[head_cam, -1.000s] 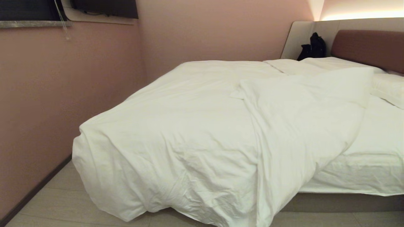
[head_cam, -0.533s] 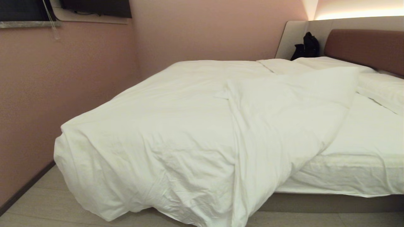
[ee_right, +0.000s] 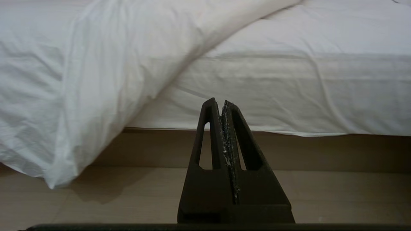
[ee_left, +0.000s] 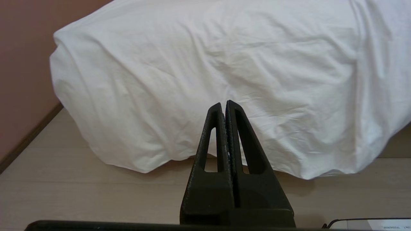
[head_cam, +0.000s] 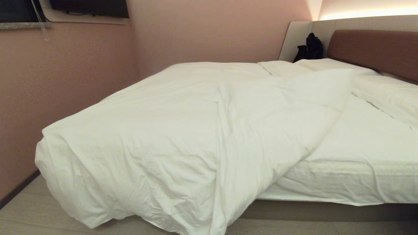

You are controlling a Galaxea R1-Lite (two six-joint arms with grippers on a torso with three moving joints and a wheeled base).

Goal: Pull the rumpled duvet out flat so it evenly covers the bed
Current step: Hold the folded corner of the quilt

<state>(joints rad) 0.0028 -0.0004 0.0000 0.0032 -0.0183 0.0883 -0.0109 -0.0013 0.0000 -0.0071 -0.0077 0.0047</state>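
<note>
Head view, duvet: we see the duvet (head_cam: pixel 183 130) heaped over the left and centre of the frame, one flap folded back in a diagonal ridge toward the upper right, its lower edge spilling off the foot of the bed (head_cam: pixel 326 209) to the floor (head_cam: pixel 294 227).
Head view, uncovered part: at the right of the frame the fitted sheet (head_cam: pixel 365 147) lies bare, with the pillows (head_cam: pixel 388 93) beyond it below the headboard (head_cam: pixel 375 49).
Head view, arms: neither arm shows here.
Left wrist view, gripper: the left gripper (ee_left: pixel 224 103) has its fingers pressed together, holding nothing, low over the floor at centre frame, apart from the hanging duvet corner that fills the upper frame.
Right wrist view, gripper: the right gripper (ee_right: pixel 219 101) is likewise closed and empty, at centre frame, facing the mattress side and the platform base (ee_right: pixel 289 150); the duvet's hanging fold is in the left half.
Progress: we judge nothing is done yet; no fabric is gripped.
Left to do: we must open a gripper, take the folded flap and draw it across the bare sheet, then even the overhang.
</note>
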